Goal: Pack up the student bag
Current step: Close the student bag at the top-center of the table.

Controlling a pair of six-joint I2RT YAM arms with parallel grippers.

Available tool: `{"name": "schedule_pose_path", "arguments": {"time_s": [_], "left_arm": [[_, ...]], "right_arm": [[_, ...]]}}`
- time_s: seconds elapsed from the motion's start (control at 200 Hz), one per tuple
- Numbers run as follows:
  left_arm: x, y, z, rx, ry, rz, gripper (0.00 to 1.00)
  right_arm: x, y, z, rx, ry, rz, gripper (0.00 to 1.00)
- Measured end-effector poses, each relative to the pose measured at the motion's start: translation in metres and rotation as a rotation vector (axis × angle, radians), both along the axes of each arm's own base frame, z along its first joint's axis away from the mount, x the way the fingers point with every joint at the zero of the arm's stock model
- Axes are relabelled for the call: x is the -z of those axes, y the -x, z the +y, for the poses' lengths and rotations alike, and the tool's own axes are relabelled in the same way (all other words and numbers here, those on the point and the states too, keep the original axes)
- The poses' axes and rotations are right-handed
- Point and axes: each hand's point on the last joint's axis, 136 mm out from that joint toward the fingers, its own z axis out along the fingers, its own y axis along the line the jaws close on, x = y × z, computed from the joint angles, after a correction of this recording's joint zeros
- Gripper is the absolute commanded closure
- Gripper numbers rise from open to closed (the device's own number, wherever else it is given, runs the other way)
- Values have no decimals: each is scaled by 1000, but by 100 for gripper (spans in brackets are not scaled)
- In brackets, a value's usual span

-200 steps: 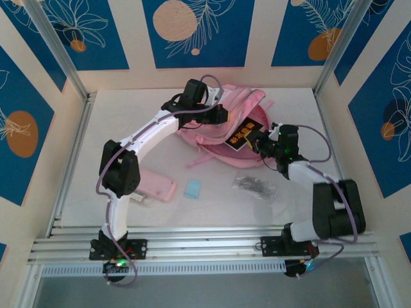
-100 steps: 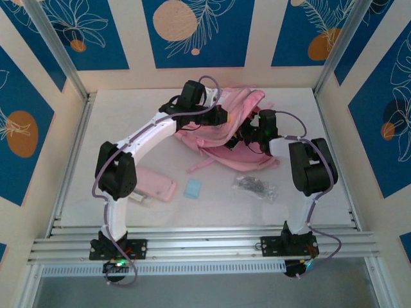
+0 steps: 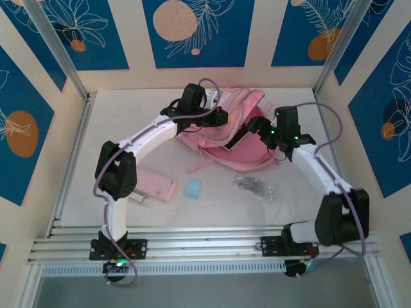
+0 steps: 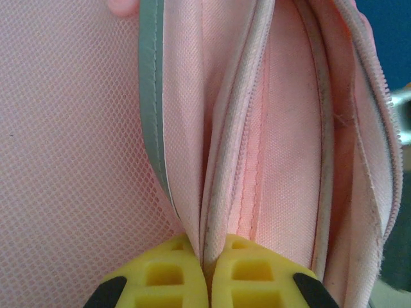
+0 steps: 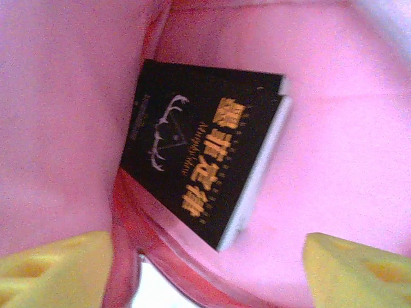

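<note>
Left gripper point(image 3: 221, 117): jaws pinched together on a piped seam of the student bag point(image 3: 247, 153), at the bag's middle as seen from the top camera. In the left wrist view the yellow fingertips point(image 4: 173, 273) meet, with the pink fabric fold trapped between them; the left gripper point(image 4: 207, 276) has mesh panel and grey-blue trim of the student bag point(image 4: 83, 128) just beyond it.

Right gripper point(image 3: 258, 126): jaws spread wide, holding nothing, set at the bag's right side over its opening. In the right wrist view the right gripper point(image 5: 212, 266) shows one yellow finger at each lower corner, well apart, with the bag's mouth between them.

Student bag: large, pink, lying slumped on the white table point(image 3: 115, 115), both grippers at it, straps trailing from its near-left edge. Its pink lining point(image 5: 359, 128) is lit and open to the right wrist camera.

Book point(image 5: 205, 160): black cover with gold characters and a pale antler-like mark, white page edge showing. It lies tilted inside the bag, apart from both right fingers.

Pencil case point(image 3: 157, 184): flat, pink, on the table well to the near-left of the bag.

Blue block point(image 3: 192, 188): small, pale blue, flat on the table, nearer the arm bases than the bag, between the pencil case and the packet.

Packet point(image 3: 254, 187): crinkled, grey, contents too small to tell, just off the bag's near edge.
</note>
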Motion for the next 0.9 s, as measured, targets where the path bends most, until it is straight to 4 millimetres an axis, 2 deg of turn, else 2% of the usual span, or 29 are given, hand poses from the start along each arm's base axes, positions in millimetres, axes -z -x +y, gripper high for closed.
{"name": "schedule_pose_path", "arguments": {"time_s": [0.035, 0.115, 0.19, 0.22, 0.395, 0.59, 0.655, 0.735, 0.825, 0.9], "left_arm": [[3, -1, 0, -3, -2, -2, 85], [10, -3, 2, -19, -9, -11, 48], [15, -8, 5, -47, -16, -26, 27], [18, -8, 8, -60, -22, -31, 21], [24, -3, 40, -141, -42, -38, 16], [25, 1, 107, -289, -19, -32, 16], [36, 0, 129, -342, -21, -13, 15], [58, 1, 152, -400, -40, 25, 15], [85, 5, 171, -449, -76, 74, 15], [101, 10, 178, -474, -95, 103, 15]], "right_arm": [[-6, 9, -6, 8, 36, -3, 9], [-17, 26, -18, 15, 103, -8, 1], [-24, 38, -21, 6, 141, -8, 1], [-26, 42, -20, -3, 150, -5, 1], [-28, 54, 6, -95, 174, 14, 1], [-16, 55, 45, -203, 197, 46, 1], [-8, 56, 56, -233, 212, 65, 1], [1, 57, 69, -265, 229, 86, 1], [10, 59, 82, -299, 246, 107, 1], [17, 62, 92, -322, 257, 121, 0]]}}
